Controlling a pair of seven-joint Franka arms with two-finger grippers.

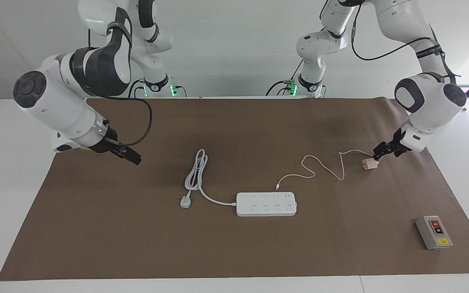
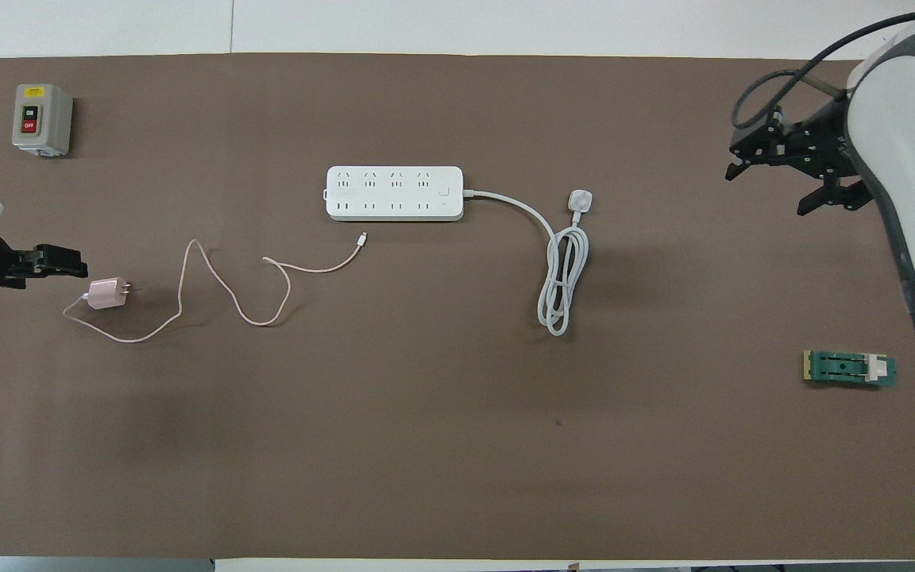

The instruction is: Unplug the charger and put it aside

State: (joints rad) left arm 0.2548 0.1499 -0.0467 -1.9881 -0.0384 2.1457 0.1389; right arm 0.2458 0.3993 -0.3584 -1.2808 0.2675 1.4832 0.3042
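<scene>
Power strip (image 1: 266, 204) mid-desk (image 1: 234, 252); charger (image 1: 368, 164) toward left arm's end, nearer robots; switch box (image 1: 434, 232) farther out; green block (image 2: 849, 369), seemingly alone, toward right arm's end.

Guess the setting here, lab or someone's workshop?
Most likely a robotics lab test bench. Two white arms stand at a table under a brown mat, against bare white walls, and the props are staged apart: a power strip, a pink charger, a grey on/off switch box.

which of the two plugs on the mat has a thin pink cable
The charger, a small pink cube lying toward the left arm's end of the mat, beside the left gripper. The white three-pin plug has a thick white cord running to the power strip.
</scene>
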